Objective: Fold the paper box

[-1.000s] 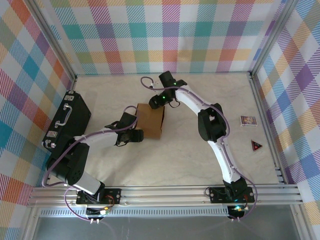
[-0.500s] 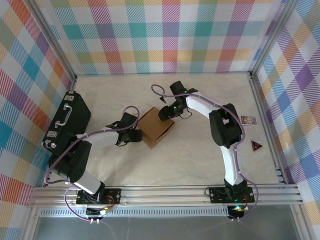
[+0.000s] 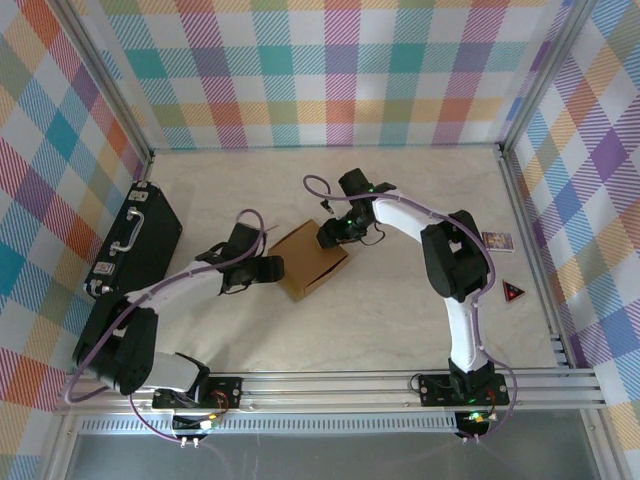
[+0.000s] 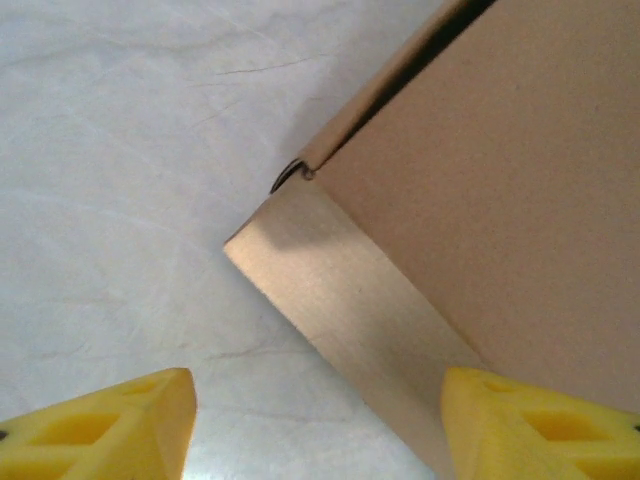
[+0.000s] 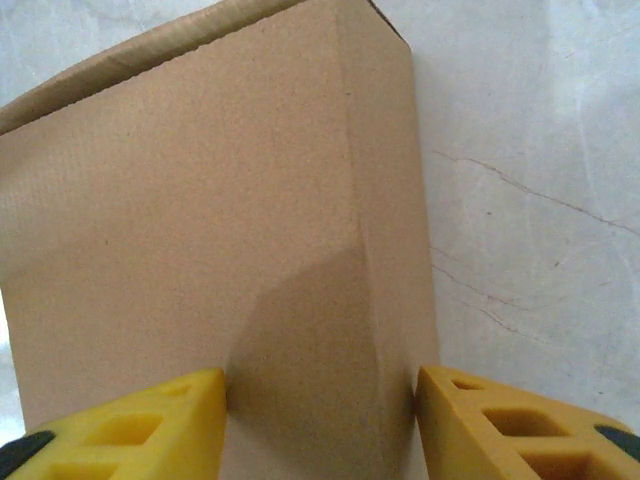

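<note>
Sitting closed and low near the middle of the table point(image 3: 390, 330), the paper box point(image 3: 312, 262) is turned so that its corners point toward the arms and the back wall. Bare tabletop lies open in front of it and to its right. On the left, a black case point(image 3: 138, 240) rests against the side wall, well apart from the box. A small packet point(image 3: 497, 241) and a red triangular piece point(image 3: 513, 291) lie near the right edge.

The left arm stretches low across the table, its left gripper point(image 3: 268, 268) just beside the box's left corner. In the left wrist view that corner point(image 4: 232, 246) points between the yellow fingertips point(image 4: 110, 425), and the jaws stand wide, with the left one clear of the cardboard. The right arm bends over from the far side, and the right gripper point(image 3: 331, 233) is at the box's far right edge. From the right wrist, the box point(image 5: 220, 200) fills the gap between the fingers point(image 5: 130, 425). The jaws are partly spread, and it cannot be told whether they clamp the cardboard.

The tabletop is pale and marbled with faint veins. Plaid walls point(image 3: 300, 70) in many colours close three sides, and a metal rail point(image 3: 340, 385) runs along the near edge.
</note>
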